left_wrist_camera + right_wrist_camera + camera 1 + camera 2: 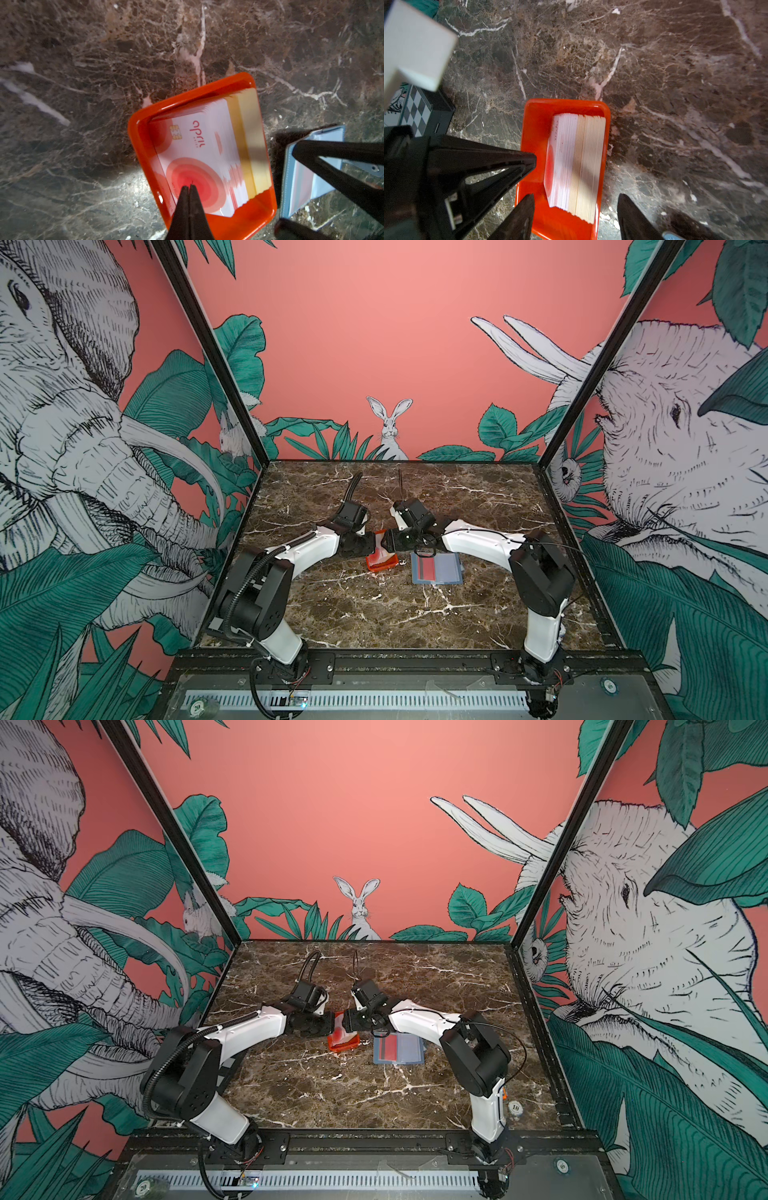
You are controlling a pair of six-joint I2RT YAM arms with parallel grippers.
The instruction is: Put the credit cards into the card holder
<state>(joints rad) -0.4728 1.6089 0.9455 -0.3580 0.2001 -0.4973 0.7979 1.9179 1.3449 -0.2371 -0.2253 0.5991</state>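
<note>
Picking white, red-circled credit cards from an orange plastic tray — left gripper clenched, perhaps pinching one — next: carry right to slate-blue bifold card holder.

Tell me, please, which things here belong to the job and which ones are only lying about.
Belong to the job:
credit cards, one stack
card holder, lying open

Only lying about:
orange tray, holding the stack
checkerboard panel, seen in the right wrist view

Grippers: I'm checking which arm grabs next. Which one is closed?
The left gripper: its jaws are pressed together at the credit cards, while the right gripper has its jaws apart.
</note>
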